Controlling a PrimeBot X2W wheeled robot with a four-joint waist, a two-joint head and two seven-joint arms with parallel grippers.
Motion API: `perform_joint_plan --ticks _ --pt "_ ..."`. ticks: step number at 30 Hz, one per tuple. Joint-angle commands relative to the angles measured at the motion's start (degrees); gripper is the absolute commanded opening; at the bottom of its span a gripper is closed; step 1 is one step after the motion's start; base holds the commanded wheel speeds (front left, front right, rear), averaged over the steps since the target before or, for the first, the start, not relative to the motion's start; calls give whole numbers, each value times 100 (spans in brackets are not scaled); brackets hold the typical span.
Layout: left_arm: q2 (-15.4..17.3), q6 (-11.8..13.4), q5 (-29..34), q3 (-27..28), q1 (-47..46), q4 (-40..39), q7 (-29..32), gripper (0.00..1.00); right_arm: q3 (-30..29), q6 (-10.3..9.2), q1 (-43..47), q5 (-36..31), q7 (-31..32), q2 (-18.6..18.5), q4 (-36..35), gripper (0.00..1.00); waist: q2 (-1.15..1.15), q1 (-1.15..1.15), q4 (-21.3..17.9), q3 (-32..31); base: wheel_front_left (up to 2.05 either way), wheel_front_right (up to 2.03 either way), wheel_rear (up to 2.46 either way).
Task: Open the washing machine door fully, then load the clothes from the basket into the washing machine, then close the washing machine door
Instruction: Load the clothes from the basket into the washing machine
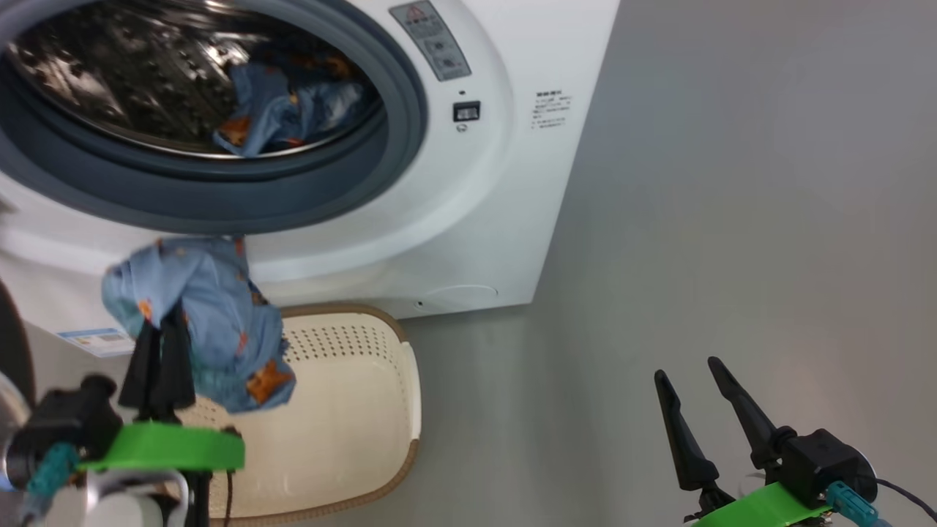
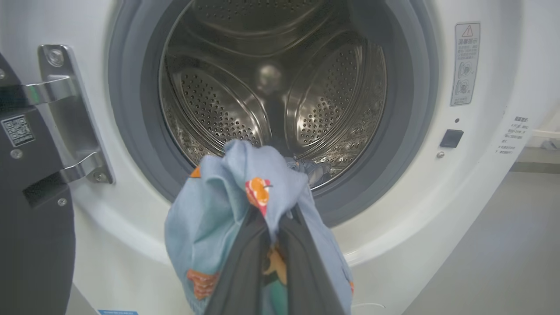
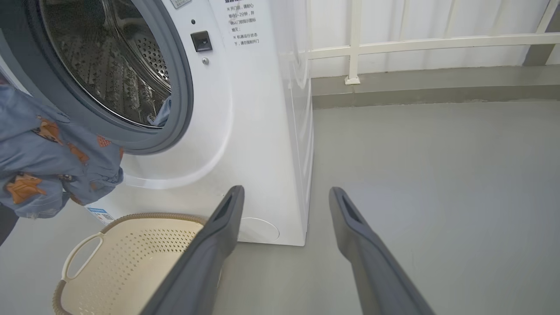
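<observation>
1. Head view: the left claw [image 1: 162, 318] is clamped on a light blue garment [image 1: 212, 322] with orange prints. The cloth bunches over and to the right of its fingers. The cream basket [image 1: 366, 410] sits below and just right of this claw, on the floor [image 1: 732, 219]. Beyond the claw the washer [image 1: 498, 219] stands with its mouth open. A second garment [image 1: 285, 102] lies in the drum [image 1: 110, 73]. The right claw [image 1: 688, 367] has its fingers apart and grips nothing. It hangs over bare floor, with the washer well off to its left.
2. Left wrist view: the left claw's fingers are pressed together on the garment, which drapes down both sides of them. Straight ahead is the drum mouth, ringed by a grey gasket [image 2: 131, 144]. The door [image 2: 35, 245] is swung open at the claw's left, on a metal hinge [image 2: 65, 113]. A bit of the second garment shows past the held one, at the drum's lower lip.
3. Right wrist view: the right claw's fingers are spread and empty. The basket lies ahead and low, beside its left finger. The washer stands ahead on its left. The garment hangs far to its left, above the basket and before the mouth's lower rim. A white railing [image 3: 393, 43] runs across far ahead.
</observation>
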Motion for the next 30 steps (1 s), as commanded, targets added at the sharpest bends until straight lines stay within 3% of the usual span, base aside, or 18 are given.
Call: perform_joint_plan --ticks 1,12,30 --pt "167 -35 78 184 -380 -29 -36 0 194 8 -160 -47 -28 -20 -130 100 0 0 -169 218 0 0 0" --pt "504 -49 131 168 -1582 687 -36 0 299 8 -395 -3 -28 -20 -152 100 0 0 -527 687 0 0 0" --pt "1348 -51 260 113 -3815 2433 -36 0 421 8 -683 229 -28 -20 -229 100 0 0 -1091 1670 0 0 0"
